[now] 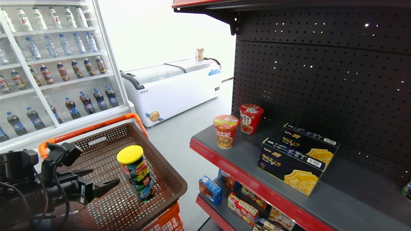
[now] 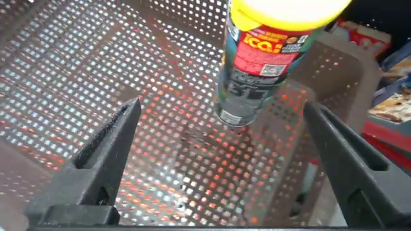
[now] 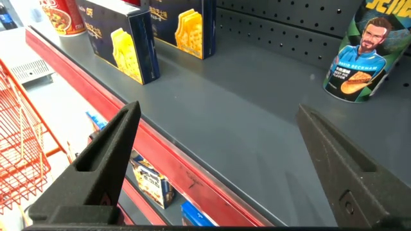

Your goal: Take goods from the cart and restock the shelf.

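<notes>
At the left of the head view, a brown perforated cart basket [image 1: 170,181] with an orange handle [image 1: 96,126] holds one tall snack canister [image 1: 136,173] with a yellow lid, standing upright on the basket floor near its right wall. This is the item to be restocked, and it is the only one visible in the basket. The left hand [image 1: 105,177] hangs inside the basket just beside the canister. Its two black fingers are spread wide and level with the lower half of the canister, touching nothing. That pose looks set for a sideways grasp round the body. To the right stands the dark grey shelf [image 1: 250,160] with a red front edge. It carries two noodle cups [image 1: 225,131] near its front corner and two dark blue boxes [image 1: 290,166] stepped one behind the other. The right hand [image 3: 218,112] hovers over a bare stretch of that shelf, its fingers apart and empty, likely kept clear of the pick. A green canister [image 3: 356,54] stands by the pegboard back wall, its top cut off by the frame. Below, a lower shelf holds small boxes [image 1: 210,190] that are partly hidden. The yellow lid is cropped in the left wrist view, and the label there is only partly readable.
</notes>
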{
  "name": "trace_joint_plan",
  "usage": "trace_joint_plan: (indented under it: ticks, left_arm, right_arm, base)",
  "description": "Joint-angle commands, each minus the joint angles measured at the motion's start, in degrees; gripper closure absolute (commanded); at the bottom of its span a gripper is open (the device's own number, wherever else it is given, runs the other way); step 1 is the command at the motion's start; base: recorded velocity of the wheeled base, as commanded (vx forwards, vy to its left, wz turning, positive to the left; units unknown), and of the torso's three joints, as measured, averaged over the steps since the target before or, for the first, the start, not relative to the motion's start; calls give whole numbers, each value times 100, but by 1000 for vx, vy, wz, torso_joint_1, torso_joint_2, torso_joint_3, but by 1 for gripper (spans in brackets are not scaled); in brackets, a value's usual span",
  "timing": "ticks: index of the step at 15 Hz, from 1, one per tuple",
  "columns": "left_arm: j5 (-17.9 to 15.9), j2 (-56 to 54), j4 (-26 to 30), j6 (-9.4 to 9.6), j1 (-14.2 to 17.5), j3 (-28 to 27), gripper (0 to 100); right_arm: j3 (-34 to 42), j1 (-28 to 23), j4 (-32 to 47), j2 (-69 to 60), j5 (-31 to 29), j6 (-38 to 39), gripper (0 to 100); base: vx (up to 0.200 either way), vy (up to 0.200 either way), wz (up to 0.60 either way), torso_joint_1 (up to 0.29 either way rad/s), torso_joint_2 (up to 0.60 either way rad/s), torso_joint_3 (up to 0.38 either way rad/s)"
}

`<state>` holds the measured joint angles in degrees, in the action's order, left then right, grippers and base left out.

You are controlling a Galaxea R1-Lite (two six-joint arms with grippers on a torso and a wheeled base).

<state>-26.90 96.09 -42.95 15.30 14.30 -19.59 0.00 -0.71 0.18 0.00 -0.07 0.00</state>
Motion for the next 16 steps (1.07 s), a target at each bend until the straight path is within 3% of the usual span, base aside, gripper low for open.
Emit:
trace_joint_plan:
  ticks: [1, 2, 8, 12, 13, 16]
  left_arm:
    - [71, -292, 14, -537, -498, 34, 0]
    - [177, -310, -3, -765, -665, 17, 0]
    - [256, 560, -135, -730, -753, -335, 0]
    - [273, 1457, -1198, -739, -753, -352, 0]
    - [273, 1870, -1691, -748, -762, -317, 0]
    - [273, 2186, -2051, -765, -815, -326, 0]
  right_arm:
    - [0, 0, -1, 0, -1, 0, 0]
    - [0, 0, -1, 0, -1, 0, 0]
    - [0, 0, -1, 0, -1, 0, 0]
    - [0, 0, -1, 0, -1, 0, 0]
    - [0, 0, -1, 0, -1, 0, 0]
    - [0, 0, -1, 0, -1, 0, 0]
  base:
    - [0, 0, 0, 0, 0, 0]
    - [0, 0, 0, 0, 0, 0]
    - [0, 0, 0, 0, 0, 0]
    - [0, 0, 0, 0, 0, 0]
    - [0, 0, 0, 0, 0, 0]
    - [0, 0, 0, 0, 0, 0]
